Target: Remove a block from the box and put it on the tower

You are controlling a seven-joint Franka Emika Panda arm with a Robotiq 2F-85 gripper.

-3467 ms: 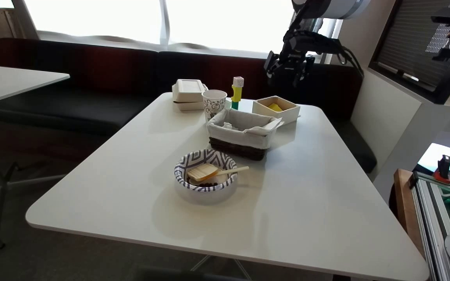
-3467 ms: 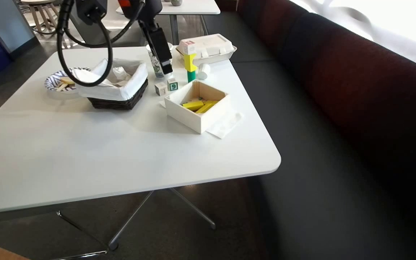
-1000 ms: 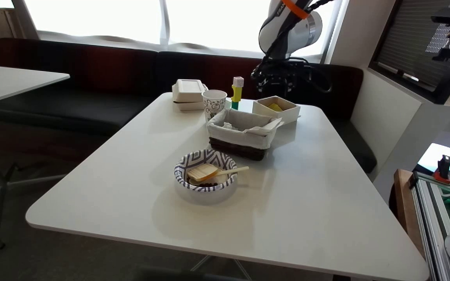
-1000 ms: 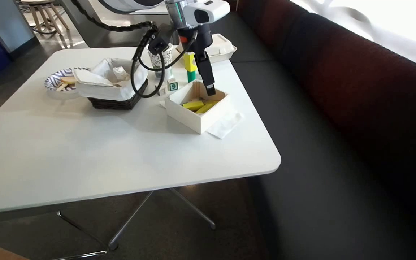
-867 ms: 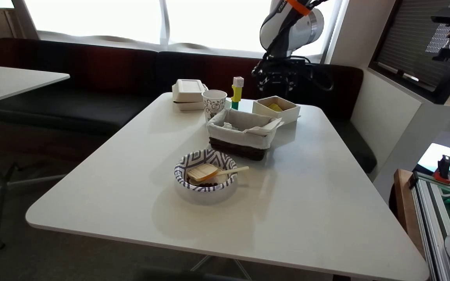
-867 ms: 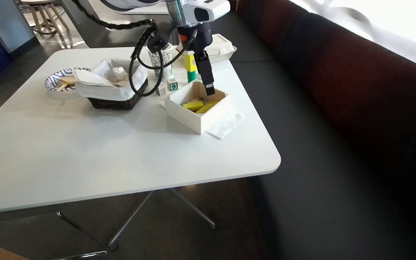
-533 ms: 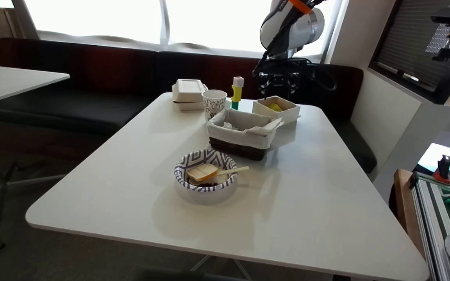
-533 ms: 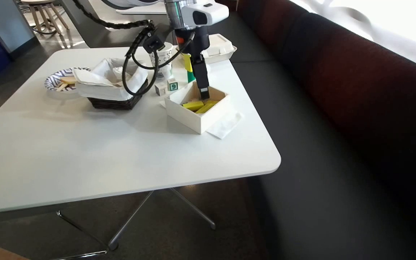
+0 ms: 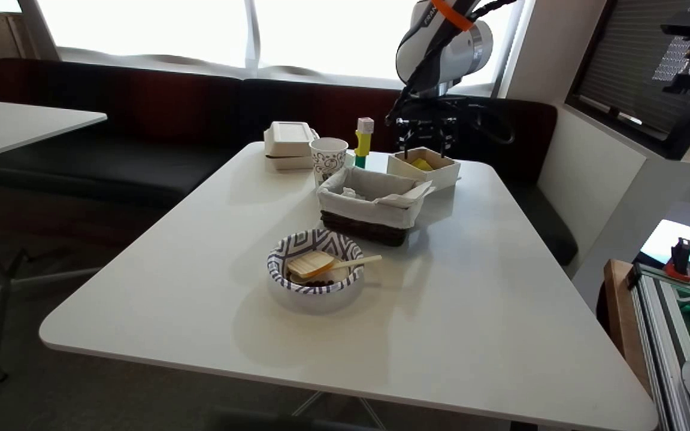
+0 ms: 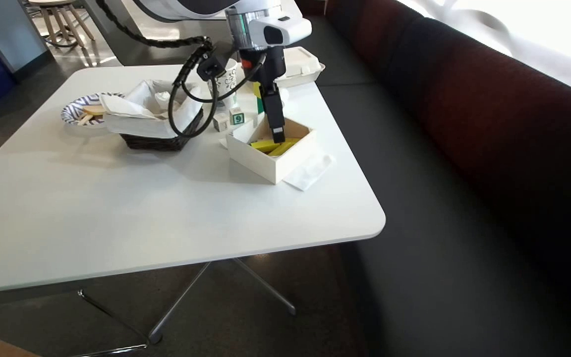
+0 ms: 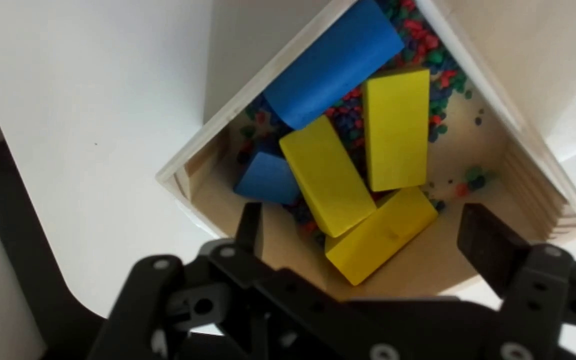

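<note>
Yellow blocks (image 11: 329, 176), three of them, lie inside the pale wooden box (image 11: 268, 75) together with two blue blocks (image 11: 335, 65), over small bits (image 11: 420, 37) of red, green and blue. What has changed for you is both the place and the height: during the last few seconds the end effector (image 11: 363, 222) has moved across to the box and come down, and its fingertips (image 10: 278, 136) now seem to be at the mouth of the box, or slightly inside it. Its fingers stand wide apart and hold nothing. In the box and at the tower (image 9: 363, 143) I notice no change.

For your task this means, as I judge, that the approach is nearly finished, but the grasp is not yet made; lifting and placing remain fully before you. Which block you aim at, I cannot tell. The lowest yellow block (image 11: 383, 237) in the wrist view appears between the fingers, but slantwise, so for this one you would probably need to turn the end effector. Watch also the walls, because a finger may strike one when you go deeper.

The tower stands upright on the surface (image 9: 501, 287), near the box but apart from it, with a pale block (image 9: 365, 125) on top. It is thin, so I would expect it to tip easily.
</note>
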